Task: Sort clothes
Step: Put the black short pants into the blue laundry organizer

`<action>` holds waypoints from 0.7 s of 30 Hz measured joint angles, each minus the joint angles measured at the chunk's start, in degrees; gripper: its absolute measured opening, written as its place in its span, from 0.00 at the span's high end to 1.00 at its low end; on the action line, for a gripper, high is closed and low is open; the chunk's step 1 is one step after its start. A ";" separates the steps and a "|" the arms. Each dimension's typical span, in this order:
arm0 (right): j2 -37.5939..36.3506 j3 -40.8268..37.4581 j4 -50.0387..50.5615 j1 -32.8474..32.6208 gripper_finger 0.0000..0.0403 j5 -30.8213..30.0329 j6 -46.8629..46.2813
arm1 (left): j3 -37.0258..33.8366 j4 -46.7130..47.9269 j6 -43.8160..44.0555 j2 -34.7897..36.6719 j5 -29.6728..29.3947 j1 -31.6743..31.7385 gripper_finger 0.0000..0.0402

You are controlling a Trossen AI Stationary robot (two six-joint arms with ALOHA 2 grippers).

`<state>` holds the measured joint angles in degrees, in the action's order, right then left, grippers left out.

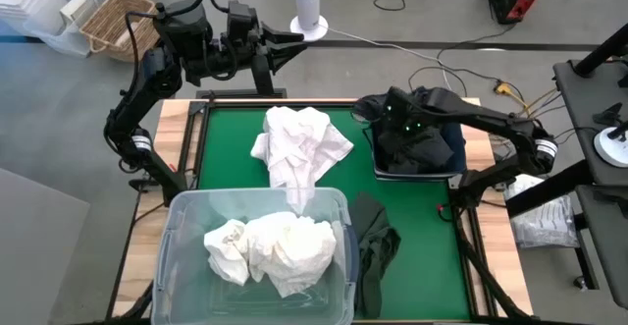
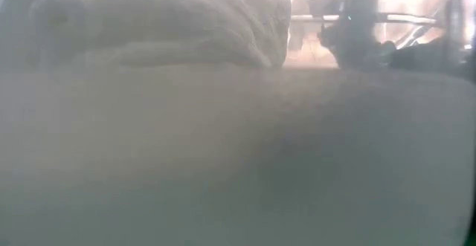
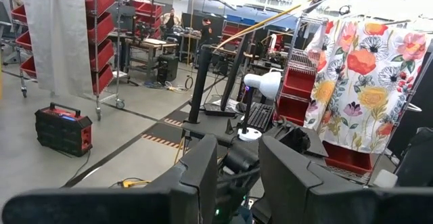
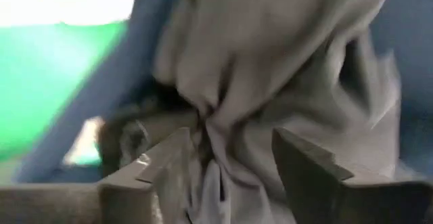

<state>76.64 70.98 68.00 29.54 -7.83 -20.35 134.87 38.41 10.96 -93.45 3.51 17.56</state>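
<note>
Your right gripper hangs over the dark blue bin, above crumpled dark garments; soft white clothes fill the clear tub. Right wrist view: its fingers stand apart around limp grey folds. Left gripper waits raised behind the table, slightly parted, empty.

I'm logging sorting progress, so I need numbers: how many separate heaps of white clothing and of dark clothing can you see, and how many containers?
White heaps: 2, one in the clear tub at, one on the green mat.
Dark heaps: 2, one in the blue bin at, one olive piece on the mat.
Containers: 2.
Total: 4 heaps, 2 containers.
</note>
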 joint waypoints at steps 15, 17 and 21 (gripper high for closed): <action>6.45 6.58 -19.75 -0.02 0.28 -2.40 25.22 | 0.00 0.02 0.00 0.00 0.02 0.00 0.78; 8.31 6.58 -20.38 0.04 0.27 -5.33 26.36 | 0.00 0.08 0.00 0.00 0.02 0.00 0.78; 12.27 6.62 -20.38 0.54 0.25 -6.40 25.56 | 0.00 0.70 0.00 0.00 0.02 0.00 0.78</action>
<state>88.91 77.59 47.62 30.07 -14.23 5.21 134.87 39.11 10.96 -93.45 3.53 17.56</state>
